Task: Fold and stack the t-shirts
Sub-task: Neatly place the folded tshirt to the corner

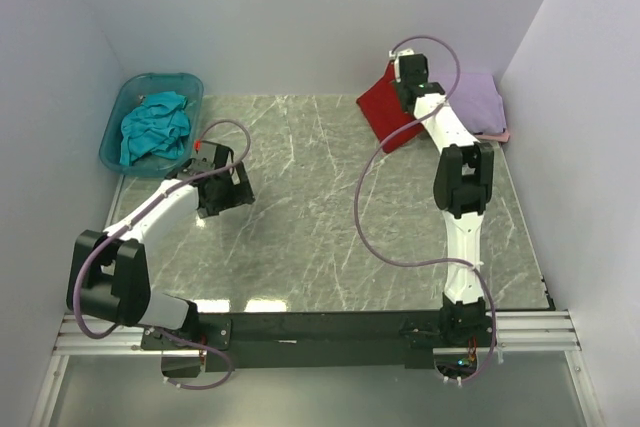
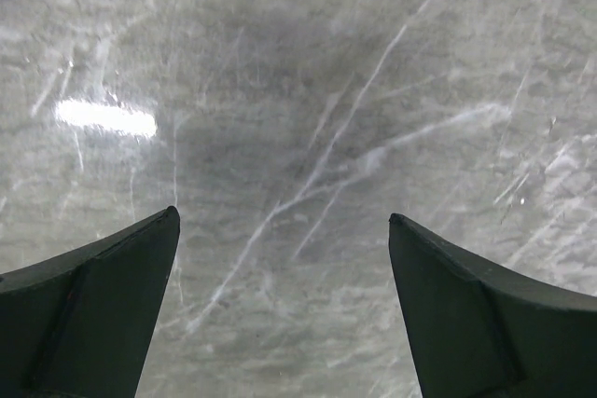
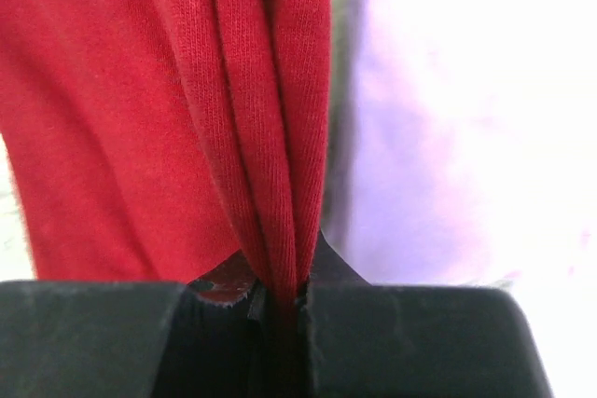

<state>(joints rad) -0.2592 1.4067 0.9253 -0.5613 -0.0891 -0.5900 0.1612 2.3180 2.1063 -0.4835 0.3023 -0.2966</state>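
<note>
Your right gripper (image 3: 280,297) pinches the red shirt (image 1: 379,107) at one o'clock, beside the lavender shirt (image 1: 476,97). Your left gripper (image 2: 283,216) gapes wide, holding nothing, over the table (image 2: 326,90).

table top (image 1: 300,207): grey marble-veined, smooth, glossy, mirrors lamps | deep red t-shirt (image 3: 140,118): fine-knit cloth, matt | lavender t-shirt (image 1: 478,97): soft matt cloth | teal t-shirt (image 1: 155,129): matt cloth | tub (image 1: 112,137), far-left corner: translucent blue-green plastic | left gripper (image 2: 282,214) fingers (image 2: 84,323): matt black
</note>
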